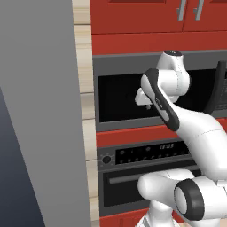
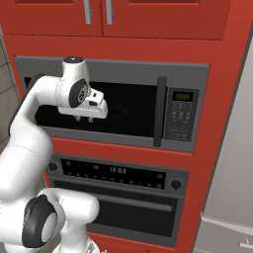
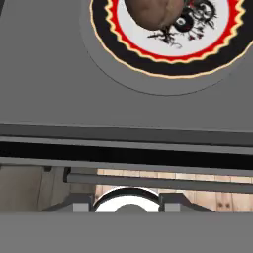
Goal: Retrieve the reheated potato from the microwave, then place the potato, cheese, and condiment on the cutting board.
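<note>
The arm reaches up in front of the microwave (image 2: 123, 106), set in red cabinetry above the oven (image 2: 118, 197); in the right base view the gripper (image 2: 85, 118) hangs at the left half of the black glass w/ its short fingers pointing down; the door looks flush w/ the frame there, dark handle (image 2: 159, 111) upright just left of the keypad (image 2: 180, 116) and its lit display; in the left base view the hand (image 1: 144, 98) sits over the dark window, wrist above it, and the curved handle (image 1: 219, 86) shows at the right edge.

Hand view looks into the grey microwave interior (image 3: 44, 74); the potato (image 3: 153, 12), brown and rough-skinned, lies on a round plate (image 3: 197, 49) w/ a red, black and cream zigzag rim, on the turntable disc; potato is cut off by the top edge of the view, well apart from the gripper; dark sill band runs across below the cavity floor, w/ light wood flooring (image 3: 173, 192) under it.

Jaw state: cannot tell; the fingertips aren't clear in the hand view and the base views are too small to show the gap; nothing seen between them.

Grey fridge panel (image 1: 40, 115) fills the left of the left base view; red upper cabinet doors (image 2: 99, 15) w/ grey pulls above.
</note>
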{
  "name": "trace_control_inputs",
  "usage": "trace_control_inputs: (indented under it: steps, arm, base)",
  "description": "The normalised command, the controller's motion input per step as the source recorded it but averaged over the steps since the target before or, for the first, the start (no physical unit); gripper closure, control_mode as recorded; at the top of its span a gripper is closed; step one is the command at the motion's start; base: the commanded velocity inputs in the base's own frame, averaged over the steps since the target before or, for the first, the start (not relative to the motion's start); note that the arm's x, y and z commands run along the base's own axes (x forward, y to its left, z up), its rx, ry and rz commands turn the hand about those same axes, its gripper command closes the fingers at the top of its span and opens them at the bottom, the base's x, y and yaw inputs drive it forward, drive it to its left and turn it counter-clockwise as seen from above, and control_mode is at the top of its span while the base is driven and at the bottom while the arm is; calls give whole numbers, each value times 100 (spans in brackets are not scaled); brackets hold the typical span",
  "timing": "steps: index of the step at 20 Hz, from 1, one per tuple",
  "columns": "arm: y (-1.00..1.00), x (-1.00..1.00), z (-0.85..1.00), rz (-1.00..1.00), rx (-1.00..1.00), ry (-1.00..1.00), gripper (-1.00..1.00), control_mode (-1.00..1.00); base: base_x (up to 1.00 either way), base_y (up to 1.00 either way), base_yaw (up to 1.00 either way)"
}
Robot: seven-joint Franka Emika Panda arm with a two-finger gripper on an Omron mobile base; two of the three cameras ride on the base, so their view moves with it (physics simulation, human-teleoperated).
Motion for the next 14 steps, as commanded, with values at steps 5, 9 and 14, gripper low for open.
trace_control_inputs:
  steps: [5,9,14]
  arm:
    - [0,-16,0,0,0,-8,-100,-100]
    - [-9,-39,2,0,8,-26,-100,-100]
    - [-30,-39,18,-1,11,-26,-100,-100]
  base:
    - [0,0,0]
    - [0,0,0]
    - [0,0,0]
